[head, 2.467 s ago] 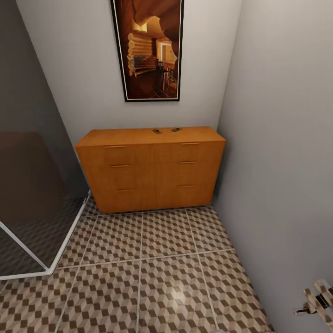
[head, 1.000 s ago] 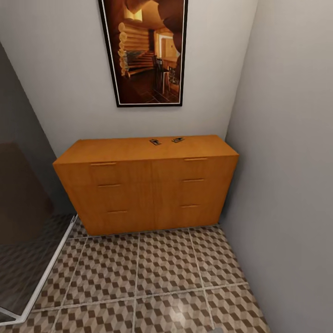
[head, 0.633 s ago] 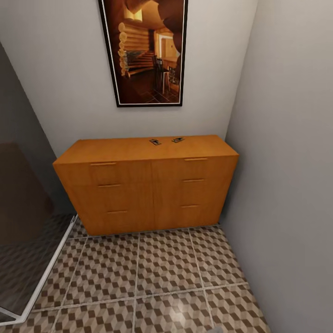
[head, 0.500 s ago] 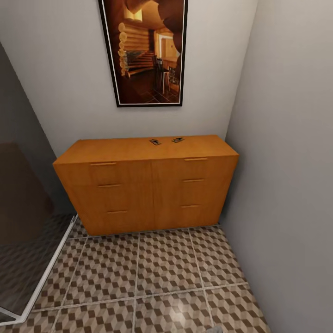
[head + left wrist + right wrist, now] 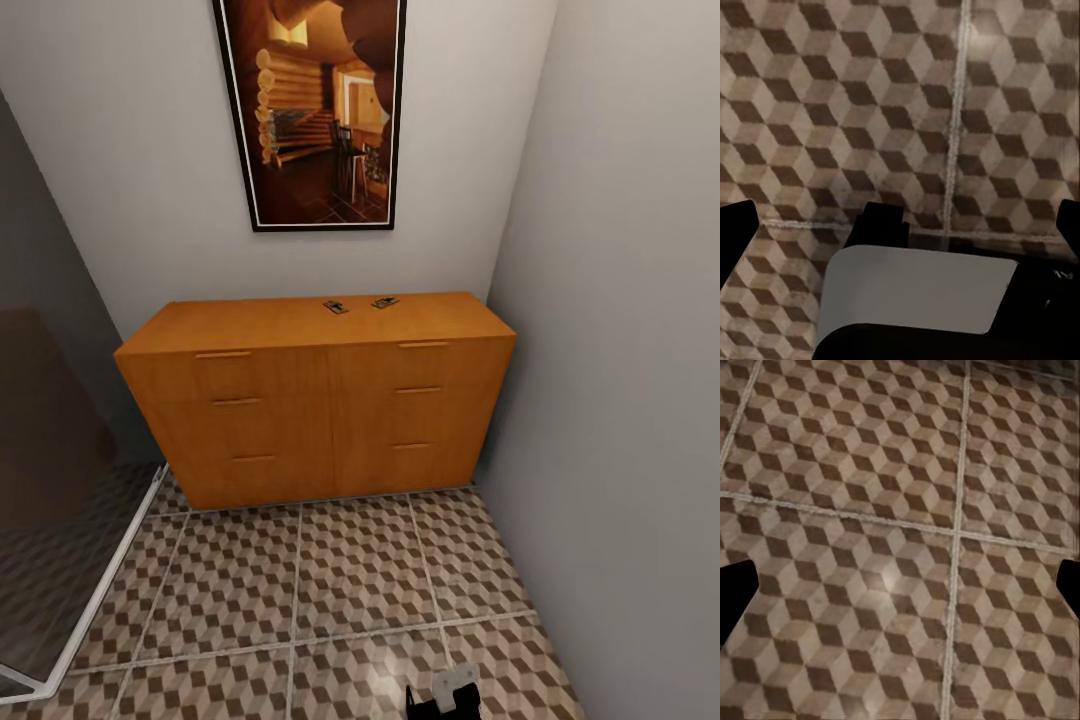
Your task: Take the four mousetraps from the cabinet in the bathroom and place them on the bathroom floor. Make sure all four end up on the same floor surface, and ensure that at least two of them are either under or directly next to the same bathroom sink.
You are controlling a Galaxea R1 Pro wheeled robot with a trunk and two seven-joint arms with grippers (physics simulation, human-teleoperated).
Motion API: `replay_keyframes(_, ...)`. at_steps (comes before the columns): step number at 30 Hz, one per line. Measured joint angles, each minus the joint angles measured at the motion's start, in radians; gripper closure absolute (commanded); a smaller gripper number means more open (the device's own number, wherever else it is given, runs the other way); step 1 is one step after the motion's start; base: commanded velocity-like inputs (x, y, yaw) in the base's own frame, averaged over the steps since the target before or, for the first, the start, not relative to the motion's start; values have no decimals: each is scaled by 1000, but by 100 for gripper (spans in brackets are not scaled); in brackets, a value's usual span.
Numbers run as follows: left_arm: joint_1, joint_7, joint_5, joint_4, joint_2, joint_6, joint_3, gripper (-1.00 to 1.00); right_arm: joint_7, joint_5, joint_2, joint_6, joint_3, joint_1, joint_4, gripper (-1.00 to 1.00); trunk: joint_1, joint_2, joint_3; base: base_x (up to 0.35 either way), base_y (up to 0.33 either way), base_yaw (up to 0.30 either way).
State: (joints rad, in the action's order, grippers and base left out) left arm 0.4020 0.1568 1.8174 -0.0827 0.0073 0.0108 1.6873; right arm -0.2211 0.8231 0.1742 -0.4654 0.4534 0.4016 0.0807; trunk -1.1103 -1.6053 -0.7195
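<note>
- Two mousetraps point(image 5: 336, 307) lie on top of the orange cabinet point(image 5: 310, 400) in the head view, toward its back edge under the framed picture point(image 5: 315, 110), a small gap between them. A grey and black part of the robot pokes up at the lower edge of that view; I cannot tell which arm it belongs to.
- Left wrist view: the left end effector point(image 5: 900, 232) hangs over the bathroom floor point(image 5: 870, 112), its dark fingertips at the two side edges, so spread wide and empty.
- Right wrist view: the right end effector point(image 5: 900, 592) likewise faces bare tiles, tips wide apart, nothing held.
- Both are low, well short of the traps. I'd roll closer, raise one arm above the top and come down on the nearer trap.
</note>
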Motion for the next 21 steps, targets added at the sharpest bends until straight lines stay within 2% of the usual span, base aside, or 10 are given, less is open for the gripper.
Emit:
replay_keyframes(12, 67, 3, 6, -29, -27, -64, 3, -100, 1, -12, 0, 53, 0, 68, 68, -100, 0, 0, 0, 0, 0, 0)
replay_keyframes(21, 118, 4, 7, -30, -30, -115, 1, -100, 1, -60, 0, 104, -2, 120, 119, -100, 0, 0, 0, 0, 0, 0)
